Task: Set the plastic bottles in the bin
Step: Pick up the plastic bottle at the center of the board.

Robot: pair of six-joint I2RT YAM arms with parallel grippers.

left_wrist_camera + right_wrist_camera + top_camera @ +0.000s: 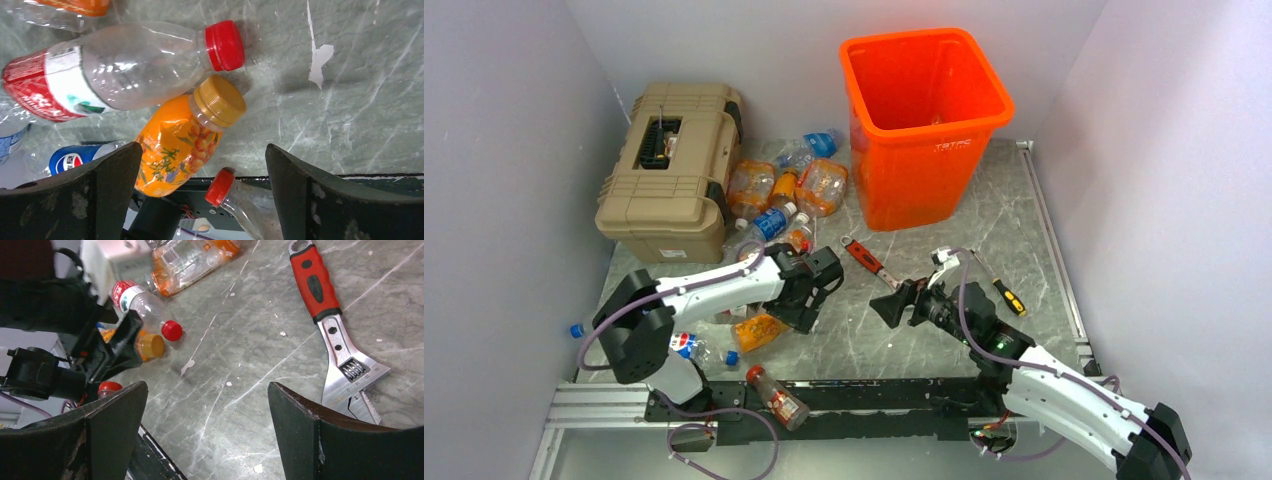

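Observation:
The tall orange bin [924,110] stands at the back right of the table. Several plastic bottles [784,185] lie clustered between it and the toolbox. My left gripper [812,295] hangs open over the floor with nothing between its fingers. Just ahead of its jaws [205,155] lie an orange bottle with a yellow cap [175,150] and a clear red-capped bottle [125,65]. A blue-labelled bottle [75,160] and another red-capped bottle [240,200] lie near the base rail. My right gripper [889,300] is open and empty above bare floor [207,390].
A red-handled wrench [869,262] lies just beyond the right gripper, shown large in the right wrist view [330,315]. A small screwdriver [1002,290] lies to the right. The tan toolbox [669,170] sits at the back left. White walls close in on three sides.

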